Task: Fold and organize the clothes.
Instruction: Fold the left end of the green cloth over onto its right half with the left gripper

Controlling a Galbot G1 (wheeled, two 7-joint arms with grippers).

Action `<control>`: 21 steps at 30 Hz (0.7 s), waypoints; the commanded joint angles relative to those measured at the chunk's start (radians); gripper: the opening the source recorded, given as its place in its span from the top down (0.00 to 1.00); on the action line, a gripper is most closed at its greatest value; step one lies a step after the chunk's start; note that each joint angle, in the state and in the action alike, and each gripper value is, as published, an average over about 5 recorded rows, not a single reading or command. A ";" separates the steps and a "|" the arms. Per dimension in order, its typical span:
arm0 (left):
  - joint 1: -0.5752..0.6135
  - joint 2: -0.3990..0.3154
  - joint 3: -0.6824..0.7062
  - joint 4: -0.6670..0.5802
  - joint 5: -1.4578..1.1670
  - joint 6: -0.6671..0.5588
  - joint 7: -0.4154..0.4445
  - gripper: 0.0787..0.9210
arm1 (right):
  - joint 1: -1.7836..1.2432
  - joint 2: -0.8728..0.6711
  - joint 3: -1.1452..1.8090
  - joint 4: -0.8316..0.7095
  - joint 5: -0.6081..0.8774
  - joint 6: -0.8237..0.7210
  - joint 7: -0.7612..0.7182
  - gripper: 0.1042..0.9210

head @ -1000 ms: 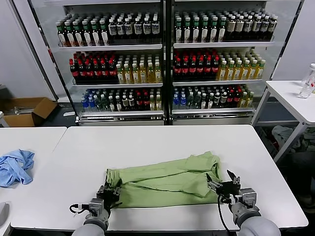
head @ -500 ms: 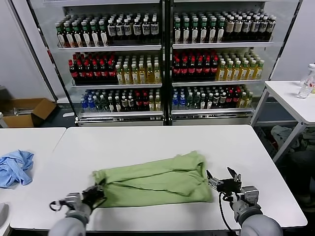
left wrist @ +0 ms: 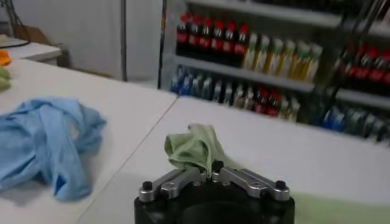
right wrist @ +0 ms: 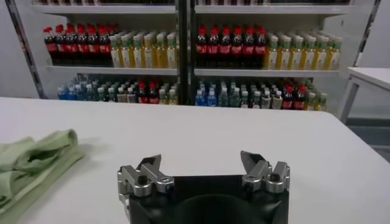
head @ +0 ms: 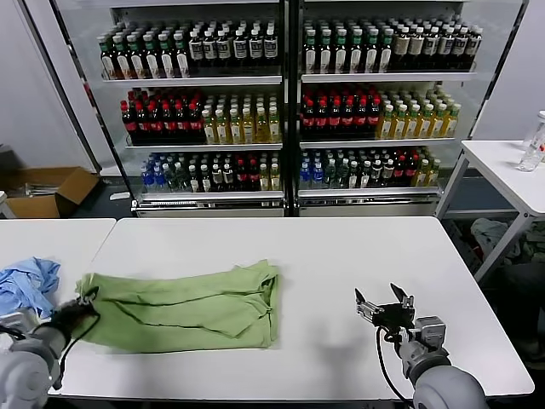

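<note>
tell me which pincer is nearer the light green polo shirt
Left. The left pincer is shut on the light green polo shirt at its left end, near the table edge. The right pincer is open over bare white table, well right of the shirt.

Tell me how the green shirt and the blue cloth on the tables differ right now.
The green shirt is folded into a long flat strip; the blue cloth lies crumpled in a heap. The shirt is much larger than the cloth. The left gripper is shut on the shirt's end, while nothing holds the cloth. The shirt is on the middle table, the cloth on the table to its left. Both are soft fabric. The right gripper hangs open, apart from both.
</note>
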 commanded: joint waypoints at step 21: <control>-0.284 -0.359 0.694 0.003 0.263 -0.085 0.014 0.95 | 0.022 -0.018 0.011 -0.042 0.002 0.020 -0.008 0.12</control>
